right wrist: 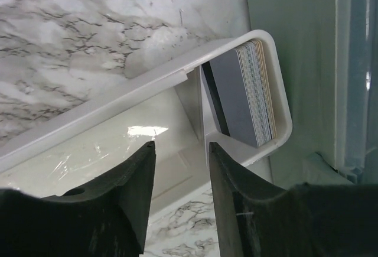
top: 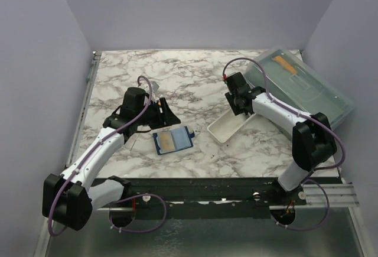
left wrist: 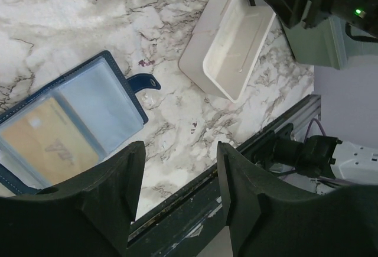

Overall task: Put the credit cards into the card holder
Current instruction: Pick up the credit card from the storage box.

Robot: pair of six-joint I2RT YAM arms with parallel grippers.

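The card holder (top: pixel 173 140) lies open near the table's front edge, a golden-tan credit card (left wrist: pixel 50 145) in its pocket. Just behind it, the left gripper (left wrist: pixel 180 150) is spread wide and empty. Bare marble tabletop (top: pixel 195 74) separates holder and white tray (top: pixel 226 129). The right gripper (right wrist: pixel 181 147), parted and empty, hangs over the tray, where more cards (right wrist: pixel 248 88) stand on edge in the far end, just beside the plastic box (top: pixel 307 88). Lavender walls (top: pixel 195 9) enclose the table.

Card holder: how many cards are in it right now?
1 certain: a golden-tan card in one sleeve of the open card holder. The neighbouring sleeve looks pale bluish-grey, possibly a second. A stack of cards stands in the white tray.
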